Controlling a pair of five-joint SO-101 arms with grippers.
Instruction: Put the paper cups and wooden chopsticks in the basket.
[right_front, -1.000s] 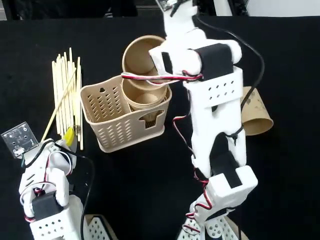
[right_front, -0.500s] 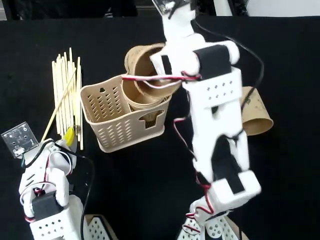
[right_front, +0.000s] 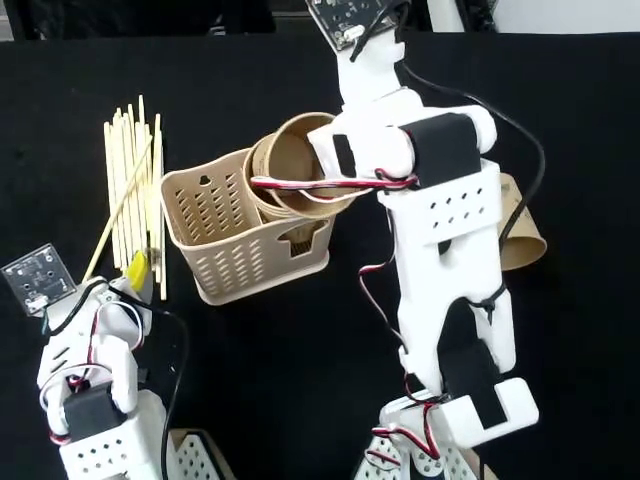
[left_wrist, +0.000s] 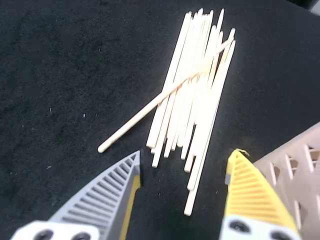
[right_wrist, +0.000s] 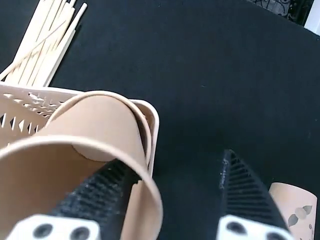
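A paper cup (right_front: 300, 160) lies tilted on the stacked cups (right_front: 260, 185) in the basket (right_front: 240, 255), its rim between the open right fingers (right_wrist: 237, 185). Another cup (right_front: 525, 235) lies on the tabletop (right_front: 560, 100). The left fingers (left_wrist: 250, 185), spread apart, hover over the wooden chopsticks (left_wrist: 195, 90) beside the basket

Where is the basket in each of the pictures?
High view: the basket stands left of centre, just right of the chopsticks.
Left wrist view: a corner of the basket shows beside the yellow finger.
Right wrist view: the basket is partly hidden by the tilted paper cup.
Shared landmark: the chopsticks, lying next to the basket in all three.
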